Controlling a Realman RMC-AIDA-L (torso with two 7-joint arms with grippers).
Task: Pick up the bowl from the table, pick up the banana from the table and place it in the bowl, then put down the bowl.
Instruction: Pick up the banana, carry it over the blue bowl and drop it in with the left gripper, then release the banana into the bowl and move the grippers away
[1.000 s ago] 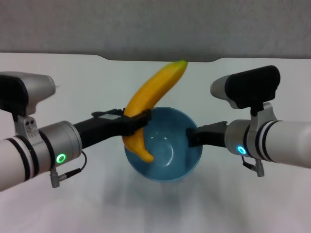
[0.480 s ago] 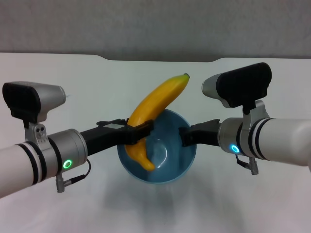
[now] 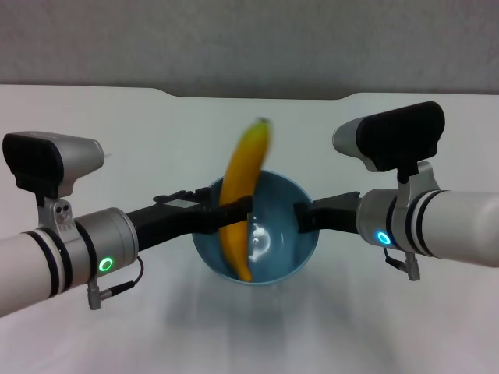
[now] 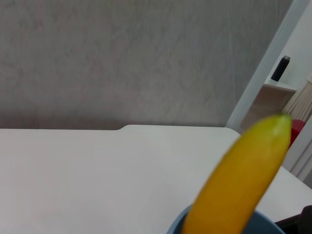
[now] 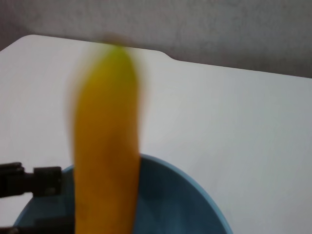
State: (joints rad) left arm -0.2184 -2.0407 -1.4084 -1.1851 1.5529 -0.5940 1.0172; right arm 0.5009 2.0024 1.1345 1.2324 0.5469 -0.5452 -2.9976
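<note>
- Nearest in the head view, the two silver forearms come in from the left and right edges, each with a green or blue status ring and a dark camera housing on top.
- The left tool (image 3: 234,214) reaches in from the left and lies across the near-left rim of the bowl (image 3: 284,261), with its black fingers right beside the banana (image 3: 240,199); whether they are clenched on the fruit or released I cannot tell, as the banana is smeared and covers the fingertips.
- The right tool (image 3: 302,217) reaches in from the right and appears clenched on the right rim of the light blue bowl, which sits between the two tools.
- The bowl holds the banana's lower end, which rests against the inside near the bottom; the rest of the fruit stands nearly upright and rises well above the rim, its tip leaning slightly to the right.
- In the right wrist view the banana (image 5: 105,146) stands in front of the bowl (image 5: 185,200), with the other arm's black fingers at the edge beside it.
- In the left wrist view the banana (image 4: 239,185) rises from the bowl's rim (image 4: 265,222).
- The white table (image 3: 117,125) stretches beyond, with a shallow notch in its far edge and a grey wall behind.
</note>
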